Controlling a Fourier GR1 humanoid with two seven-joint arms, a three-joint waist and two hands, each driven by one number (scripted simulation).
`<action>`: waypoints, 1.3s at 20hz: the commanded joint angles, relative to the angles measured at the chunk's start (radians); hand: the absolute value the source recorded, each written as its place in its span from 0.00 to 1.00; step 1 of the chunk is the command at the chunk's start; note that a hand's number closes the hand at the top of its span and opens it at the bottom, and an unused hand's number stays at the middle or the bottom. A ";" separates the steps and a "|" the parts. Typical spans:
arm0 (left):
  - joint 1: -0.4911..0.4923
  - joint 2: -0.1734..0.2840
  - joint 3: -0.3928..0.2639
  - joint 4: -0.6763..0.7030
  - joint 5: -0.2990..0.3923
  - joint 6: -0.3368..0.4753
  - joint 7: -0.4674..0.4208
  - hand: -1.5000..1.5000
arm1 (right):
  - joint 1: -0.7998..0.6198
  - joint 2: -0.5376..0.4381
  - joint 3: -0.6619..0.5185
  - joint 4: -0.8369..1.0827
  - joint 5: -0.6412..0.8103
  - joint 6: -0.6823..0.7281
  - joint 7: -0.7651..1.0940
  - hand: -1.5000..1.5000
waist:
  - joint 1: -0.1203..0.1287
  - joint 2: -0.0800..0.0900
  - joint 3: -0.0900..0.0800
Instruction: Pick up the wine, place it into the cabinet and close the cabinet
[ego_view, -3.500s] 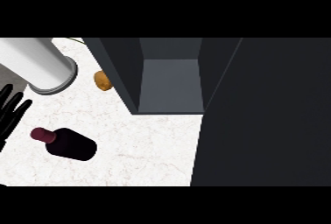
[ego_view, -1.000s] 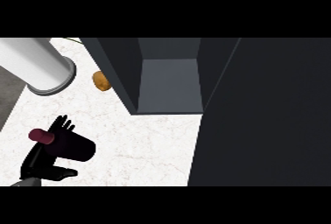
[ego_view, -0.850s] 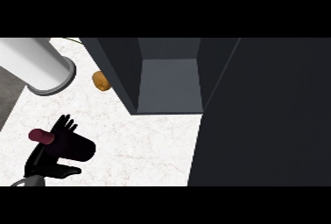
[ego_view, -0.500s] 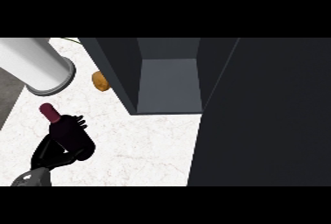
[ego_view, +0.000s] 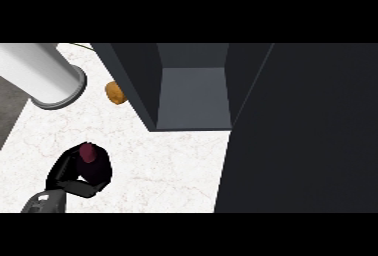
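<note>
Left hand (ego_view: 70, 175) curls round the wine (ego_view: 90, 161); keep it upright, swing toward the open cabinet (ego_view: 193, 97)

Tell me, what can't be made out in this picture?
- Wine bottle, head view: mostly hidden by the left hand curled round it; only the dark red top and part of the dark body show.
- Right hand: in no view.
- Cabinet: its open door fills the right side, hiding the counter behind it.
- Brown item beside the cabinet: too small to identify.
</note>
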 joint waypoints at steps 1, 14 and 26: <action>-0.004 -0.087 -0.025 -0.058 -0.019 0.074 -0.101 1.00 | 0.025 0.019 -0.007 -0.036 -0.050 -0.005 0.015 0.00 | 0.012 0.001 0.001; 0.032 -0.266 -0.060 -0.395 0.029 0.321 -0.026 1.00 | 0.073 -0.009 -0.044 -0.104 -0.088 0.010 0.058 0.00 | 0.018 -0.004 0.002; 0.066 -0.275 -0.442 -0.952 0.266 0.562 0.476 1.00 | 0.057 0.000 -0.045 -0.067 -0.093 0.007 0.055 0.00 | 0.017 -0.008 0.003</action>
